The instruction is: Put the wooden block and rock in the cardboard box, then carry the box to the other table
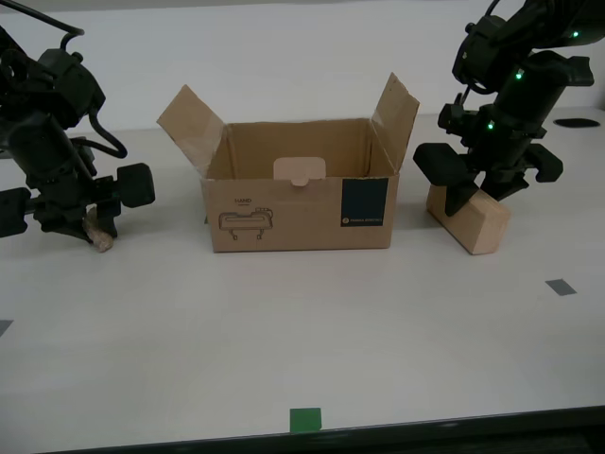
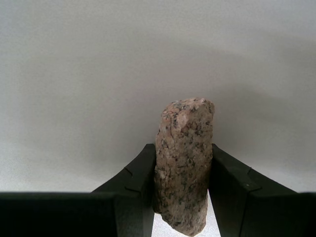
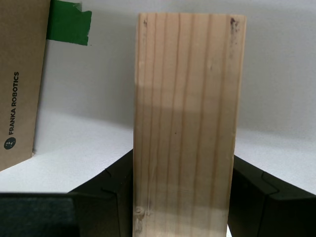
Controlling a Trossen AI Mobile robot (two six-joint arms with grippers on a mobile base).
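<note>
The cardboard box (image 1: 301,213) stands open in the middle of the pale table, side flaps raised, its inside showing nothing but cardboard. To the exterior view's right of it, the wooden block (image 1: 477,222) lies at table level with my first gripper (image 1: 475,196) shut on it. The first wrist view shows the block (image 3: 187,123) squeezed between both fingers (image 3: 116,175), with the box (image 3: 19,84) beside it. At the exterior view's left, my second gripper (image 1: 92,224) is shut on the rock (image 1: 100,239), low over the table. In the second wrist view the rock (image 2: 183,163) stands between the jaws.
A green tape square (image 1: 304,419) sits by the table's front edge. A grey tape mark (image 1: 561,287) lies at the exterior view's right and another (image 1: 4,326) at its left edge. Green tape (image 3: 69,22) lies behind the box.
</note>
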